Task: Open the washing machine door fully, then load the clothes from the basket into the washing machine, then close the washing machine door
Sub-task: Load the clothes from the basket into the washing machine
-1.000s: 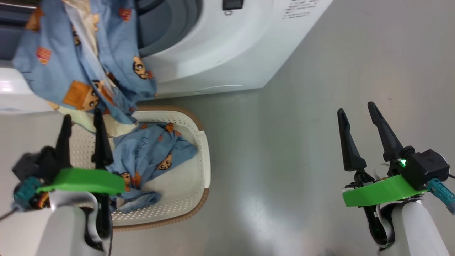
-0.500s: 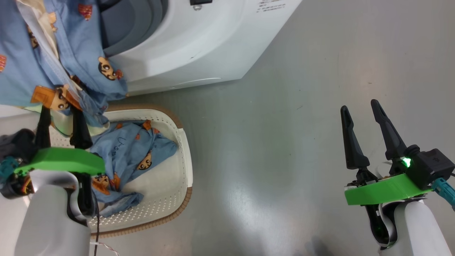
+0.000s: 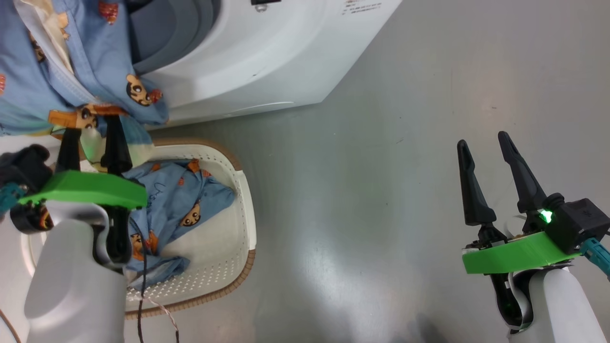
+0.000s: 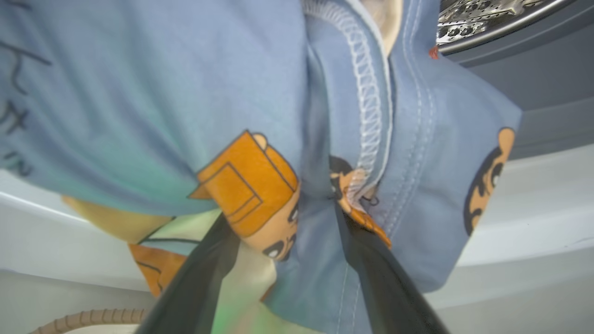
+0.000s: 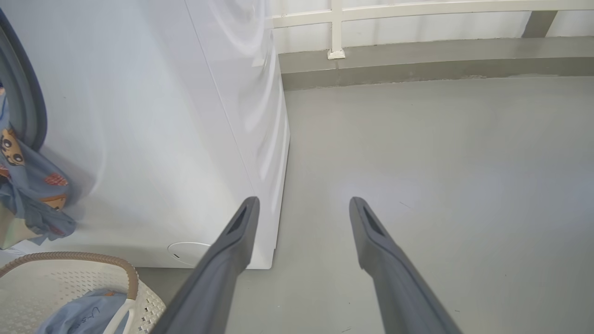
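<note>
- At the mouth of the washing machine [image 3: 267, 57], a blue printed garment [image 3: 62, 71] hangs down over the white front.
- Left claw [image 3: 93, 125]: jaws wide, tips either side of that garment's lower hem.
- Basket [image 3: 249, 209], on the floor [image 3: 371, 190] just below, contains a second garment [image 3: 190, 200].
- Right claw [image 3: 482, 139]: jaws wide, empty, well apart from the basket.

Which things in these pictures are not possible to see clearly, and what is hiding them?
Tips of the left gripper: hanging clothes cover them, left wrist view.
Drum: mostly behind those clothes, cut by the top edge, same view.
Basket, left part: behind the left forearm, head view.
Print on the washing machine: too small, head view.
</note>
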Controlling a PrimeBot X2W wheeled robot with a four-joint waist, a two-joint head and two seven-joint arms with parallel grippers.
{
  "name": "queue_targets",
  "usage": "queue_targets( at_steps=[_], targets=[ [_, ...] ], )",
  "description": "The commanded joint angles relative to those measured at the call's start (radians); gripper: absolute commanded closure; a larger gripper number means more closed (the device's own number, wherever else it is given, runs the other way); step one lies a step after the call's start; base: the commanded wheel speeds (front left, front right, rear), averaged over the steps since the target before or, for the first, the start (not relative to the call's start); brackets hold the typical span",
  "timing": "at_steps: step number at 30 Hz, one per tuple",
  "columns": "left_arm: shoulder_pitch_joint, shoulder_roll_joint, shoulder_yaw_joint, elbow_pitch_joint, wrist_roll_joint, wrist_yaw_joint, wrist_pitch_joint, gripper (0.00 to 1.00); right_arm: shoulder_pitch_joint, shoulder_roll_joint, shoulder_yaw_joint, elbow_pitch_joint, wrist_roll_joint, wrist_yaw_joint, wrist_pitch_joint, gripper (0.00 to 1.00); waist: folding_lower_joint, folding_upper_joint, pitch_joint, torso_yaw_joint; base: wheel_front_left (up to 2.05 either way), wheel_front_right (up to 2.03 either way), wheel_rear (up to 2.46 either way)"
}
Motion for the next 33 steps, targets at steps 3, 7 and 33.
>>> queue_targets(
  at_steps=[3,7,33],
  targets=[
    [-0.039,0.022,0.014,0.011,-0.006,-0.014,-0.016,0.00,-0.007,0.002,0.017,-0.027,-0.005,0.002,-0.005,0.00,0.0000,0.0000,0.006,-0.006,0.00,0.00,0.00],
    [-0.080,0.017,0.001,0.042,0.001,-0.023,-0.021,0.00,-0.007,0.002,0.017,-0.029,-0.004,0.002,-0.005,0.00,0.0000,0.0000,0.012,-0.013,0.00,0.00,0.00],
    [-0.143,-0.028,0.096,-0.031,0.137,-0.007,-0.029,1.00,-0.016,0.002,0.008,-0.025,0.008,0.002,-0.005,0.00,0.0000,0.0000,0.027,-0.008,0.00,0.00,0.00]
  ],
)
